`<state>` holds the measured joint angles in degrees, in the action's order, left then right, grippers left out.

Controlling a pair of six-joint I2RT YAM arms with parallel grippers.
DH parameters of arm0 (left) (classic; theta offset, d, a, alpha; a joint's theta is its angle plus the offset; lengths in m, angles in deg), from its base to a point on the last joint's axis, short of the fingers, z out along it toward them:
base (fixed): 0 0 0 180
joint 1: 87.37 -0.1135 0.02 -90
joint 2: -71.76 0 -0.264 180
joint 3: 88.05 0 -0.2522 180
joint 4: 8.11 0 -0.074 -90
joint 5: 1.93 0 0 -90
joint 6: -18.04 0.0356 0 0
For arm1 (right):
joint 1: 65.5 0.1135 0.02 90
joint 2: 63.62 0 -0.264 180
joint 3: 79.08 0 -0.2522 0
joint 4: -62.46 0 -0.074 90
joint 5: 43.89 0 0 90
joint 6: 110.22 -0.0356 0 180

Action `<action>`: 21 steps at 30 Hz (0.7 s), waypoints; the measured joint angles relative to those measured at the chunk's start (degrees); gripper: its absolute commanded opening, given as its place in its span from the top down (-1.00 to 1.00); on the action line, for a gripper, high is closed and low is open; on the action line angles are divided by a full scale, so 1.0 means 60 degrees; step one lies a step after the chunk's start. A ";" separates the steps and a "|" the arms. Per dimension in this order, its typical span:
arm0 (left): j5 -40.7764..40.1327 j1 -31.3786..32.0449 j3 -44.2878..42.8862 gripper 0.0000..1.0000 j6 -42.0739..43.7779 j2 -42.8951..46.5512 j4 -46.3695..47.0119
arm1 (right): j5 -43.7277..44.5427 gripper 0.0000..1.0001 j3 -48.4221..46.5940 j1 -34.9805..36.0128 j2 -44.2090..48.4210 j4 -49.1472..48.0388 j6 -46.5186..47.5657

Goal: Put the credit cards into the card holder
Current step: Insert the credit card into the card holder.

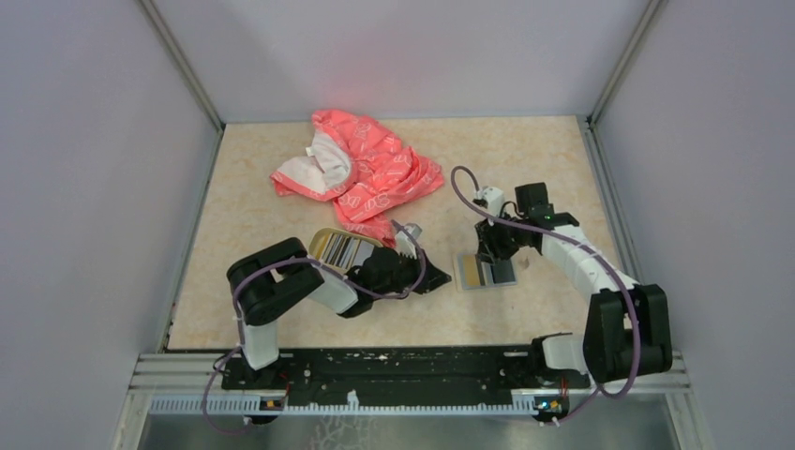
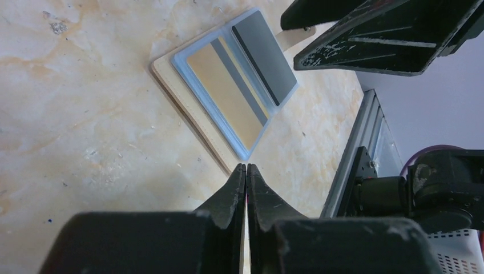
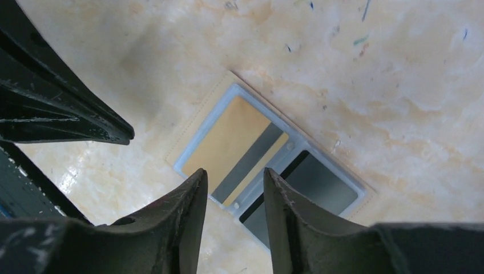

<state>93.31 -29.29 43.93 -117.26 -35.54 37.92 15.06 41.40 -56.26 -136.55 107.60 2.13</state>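
The card holder (image 1: 463, 272) lies open on the table, tan with a blue-grey lining (image 2: 181, 57). A golden-tan credit card (image 2: 227, 97) with a grey stripe sits in one sleeve and a dark grey card (image 2: 261, 54) in the other. Both also show in the right wrist view, as the golden card (image 3: 228, 140) and the grey card (image 3: 317, 185). My left gripper (image 2: 246, 166) is shut just short of the holder's near corner, with nothing visible between its fingers. My right gripper (image 3: 235, 177) hangs open over the holder's middle, empty. More dark striped cards (image 1: 345, 249) lie to the left.
The striped cards rest in an oval gold-rimmed dish (image 1: 317, 240) behind my left arm. A crumpled pink-red patterned cloth (image 1: 361, 173) lies at the back of the table. Grey walls close in the left, right and far sides, and a metal rail (image 2: 357, 137) runs along the near edge.
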 measured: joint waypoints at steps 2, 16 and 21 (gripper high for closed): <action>-0.0025 0.0000 -0.0229 0.90 -0.0015 -0.0160 -0.0233 | 0.0404 0.37 -0.0004 0.0000 -0.0270 0.0113 0.0073; -0.0244 0.0000 -0.1122 0.90 0.0313 -0.0331 -0.1825 | 0.1304 0.81 -0.0026 0.0000 -0.1854 0.0652 0.0535; -0.0248 0.0000 -0.1326 0.97 0.0430 -0.0423 -0.2146 | 0.1231 0.84 -0.0091 0.0022 -0.1869 0.0674 0.0572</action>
<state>91.82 -29.29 35.97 -114.68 -38.08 25.05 22.45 40.86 -56.13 -147.76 111.64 5.56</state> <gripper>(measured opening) 0.036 0.084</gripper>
